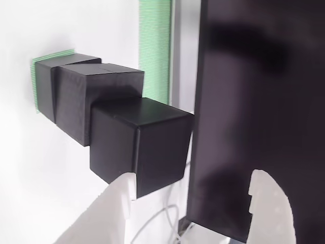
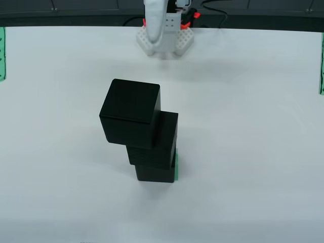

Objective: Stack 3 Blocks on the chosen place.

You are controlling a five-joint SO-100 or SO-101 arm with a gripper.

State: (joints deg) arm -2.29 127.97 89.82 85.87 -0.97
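Note:
Three black blocks stand stacked on the white table: the top block (image 2: 130,111) is offset up-left, the middle block (image 2: 164,136) sits under it, and the bottom block (image 2: 154,173) rests on the chosen place (image 2: 176,167), whose green striped edge peeks out at its right. The wrist view is turned sideways. There the bottom block (image 1: 45,91) sits against the chosen place (image 1: 35,76), followed by the middle block (image 1: 96,96) and the top block (image 1: 147,147). My gripper (image 1: 188,213) is open, its white fingers (image 1: 101,216) empty, away from the stack.
A large flat black panel (image 1: 259,112) stands at the right of the wrist view, with a long green striped band (image 1: 155,51) and a cable (image 1: 162,218) beside it. The arm's base (image 2: 164,35) is at the table's far edge. Green strips (image 2: 2,53) mark the side edges.

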